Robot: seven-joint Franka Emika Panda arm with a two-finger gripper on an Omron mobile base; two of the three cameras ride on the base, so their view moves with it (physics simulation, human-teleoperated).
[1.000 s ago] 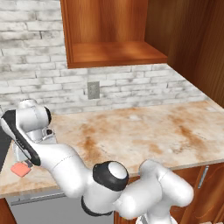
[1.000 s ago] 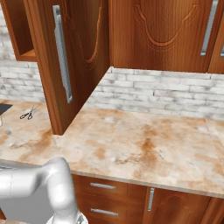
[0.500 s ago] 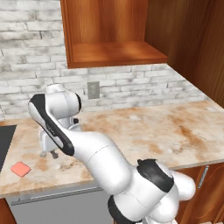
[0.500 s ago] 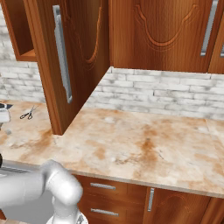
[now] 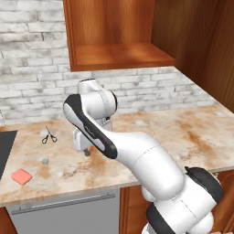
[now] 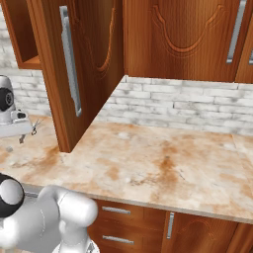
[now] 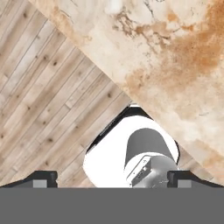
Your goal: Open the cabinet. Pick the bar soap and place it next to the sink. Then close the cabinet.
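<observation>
soap: bar soap (image 5: pixel 21 176) lies flat on the counter (image 5: pixel 183 132) beside the sink (image 5: pixel 5 148), looks light, stiff, maybe slick; short edges suit a pinch
hand: gripper (image 5: pixel 85 147) jaws wide, empty
room: cabinet (image 6: pixel 79 64) door stands open; scissors (image 5: pixel 48 134) near the wall

The arm (image 5: pixel 137 160) is glossy white, built of thick rounded segments joined by black bands, with a black stripe running along one upper link. Its base joint is a bulbous white shell with a dark collar. The tool (image 5: pixel 86 151) ends in small dark grey finger tips (image 7: pixel 41 178), set wide apart.
</observation>
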